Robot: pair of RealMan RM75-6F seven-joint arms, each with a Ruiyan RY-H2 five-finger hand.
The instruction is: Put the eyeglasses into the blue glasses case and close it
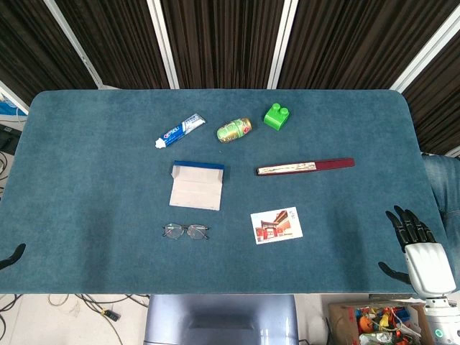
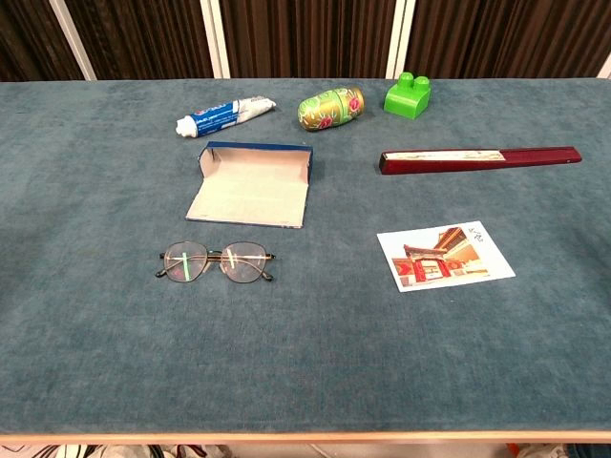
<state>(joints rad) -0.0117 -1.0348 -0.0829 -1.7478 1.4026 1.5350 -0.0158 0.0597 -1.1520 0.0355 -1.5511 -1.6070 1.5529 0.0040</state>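
The eyeglasses [image 1: 185, 231] [image 2: 216, 261] have thin dark frames and lie flat on the blue tablecloth, lenses up, just in front of the case. The blue glasses case [image 1: 195, 185] [image 2: 251, 184] lies open, its pale lining showing and its blue rim at the far side. My right hand [image 1: 417, 244] hovers over the table's front right edge with its fingers spread and nothing in it, far from the eyeglasses. Of my left hand [image 1: 11, 256] only a dark tip shows at the left edge of the head view. Neither hand appears in the chest view.
A toothpaste tube [image 1: 180, 130] [image 2: 225, 115], a green and gold canister [image 1: 234, 129] [image 2: 330, 107] and a green brick [image 1: 276, 116] [image 2: 409, 94] lie along the back. A folded dark red fan [image 1: 305, 167] [image 2: 479, 158] and a postcard [image 1: 277, 225] [image 2: 445, 255] lie right of the case.
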